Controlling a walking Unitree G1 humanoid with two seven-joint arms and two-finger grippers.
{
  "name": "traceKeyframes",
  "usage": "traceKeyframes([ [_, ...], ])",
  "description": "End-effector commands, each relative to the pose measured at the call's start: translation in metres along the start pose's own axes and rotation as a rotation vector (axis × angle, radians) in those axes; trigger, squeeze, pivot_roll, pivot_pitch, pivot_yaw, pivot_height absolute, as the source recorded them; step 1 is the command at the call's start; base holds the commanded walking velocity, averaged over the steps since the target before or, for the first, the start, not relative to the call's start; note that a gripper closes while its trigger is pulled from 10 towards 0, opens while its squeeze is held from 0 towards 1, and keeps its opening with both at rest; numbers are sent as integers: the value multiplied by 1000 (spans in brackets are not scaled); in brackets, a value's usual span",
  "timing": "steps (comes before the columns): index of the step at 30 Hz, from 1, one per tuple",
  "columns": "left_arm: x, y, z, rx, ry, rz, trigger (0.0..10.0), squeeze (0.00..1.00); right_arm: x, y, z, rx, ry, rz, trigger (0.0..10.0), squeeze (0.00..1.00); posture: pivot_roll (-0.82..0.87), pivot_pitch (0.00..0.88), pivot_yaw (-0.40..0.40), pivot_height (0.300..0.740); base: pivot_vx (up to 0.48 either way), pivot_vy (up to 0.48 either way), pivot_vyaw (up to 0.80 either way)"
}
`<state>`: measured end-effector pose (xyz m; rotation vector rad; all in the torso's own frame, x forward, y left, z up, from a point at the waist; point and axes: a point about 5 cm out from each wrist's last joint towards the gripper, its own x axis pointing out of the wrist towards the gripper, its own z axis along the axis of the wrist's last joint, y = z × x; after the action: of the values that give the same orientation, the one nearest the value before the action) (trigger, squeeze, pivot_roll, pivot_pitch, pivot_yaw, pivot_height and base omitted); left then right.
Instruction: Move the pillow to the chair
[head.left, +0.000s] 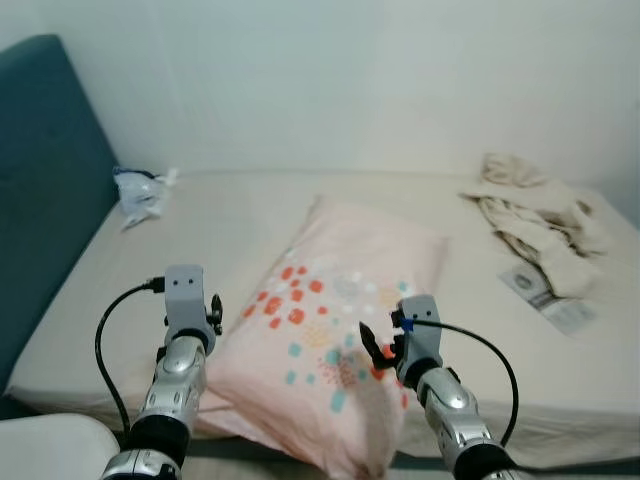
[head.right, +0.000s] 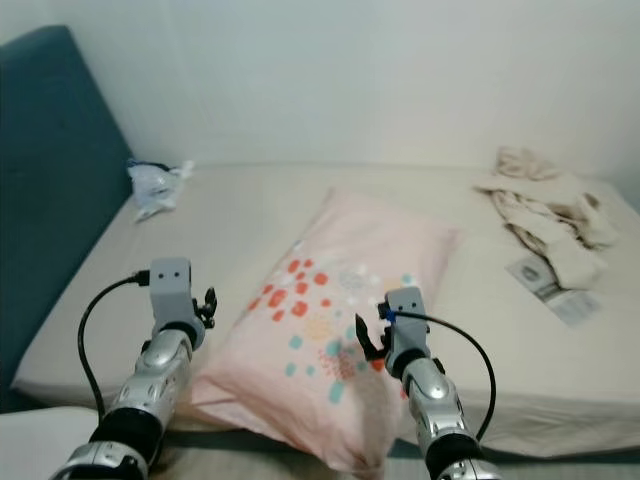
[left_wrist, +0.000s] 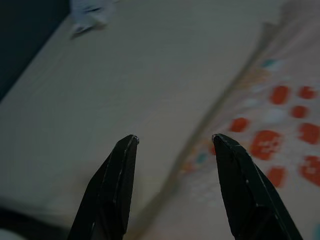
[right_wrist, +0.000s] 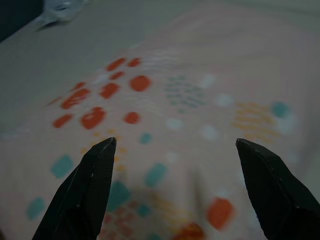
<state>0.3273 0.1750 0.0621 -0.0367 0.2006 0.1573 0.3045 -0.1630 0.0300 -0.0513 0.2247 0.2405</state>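
Both tools over pillow on bed.
Left tool (left_wrist: 172, 145) spread at pillow's (head.left: 335, 300) 9 o'clock edge; right tool (right_wrist: 177, 150) spread above its near end; bed (head.left: 230, 215) beneath.

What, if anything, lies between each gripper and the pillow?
Nothing visible. The left gripper is open beside the pillow, over its left edge. The right gripper is open just above its patterned top.
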Motion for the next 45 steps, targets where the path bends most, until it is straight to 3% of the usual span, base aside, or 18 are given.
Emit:
traceKeyframes([
  [1,-1,3,-3,14,12,5,10000,0,-1,1,-3,-3,7,3,10000,0,-56,46,0,740,0,0,800],
  [11,-1,3,-3,13,9,5,10000,0,-1,1,-2,0,2,-3,10000,0,-54,51,0,740,0,0,791],
  [20,-1,3,-2,15,7,-1,10000,0,-1,0,-2,31,-6,-10,10000,0,-55,51,5,740,0,0,0],
  [24,-1,0,-2,15,7,-17,10000,0,-2,-1,-3,67,-6,-19,10000,0,-58,51,7,740,0,0,-800],
  [34,-1,-3,-1,20,6,-30,10000,0,-3,-4,-2,57,-12,-34,10000,0,-60,52,9,740,0,0,-800],
  [37,0,-5,0,12,10,-38,10000,0,-2,-11,0,110,-17,-82,10000,0,-67,53,16,740,0,0,0],
  [45,1,-8,1,15,6,-53,10000,0,-2,-11,0,100,-15,-72,10000,0,-68,52,17,740,0,0,0],
])
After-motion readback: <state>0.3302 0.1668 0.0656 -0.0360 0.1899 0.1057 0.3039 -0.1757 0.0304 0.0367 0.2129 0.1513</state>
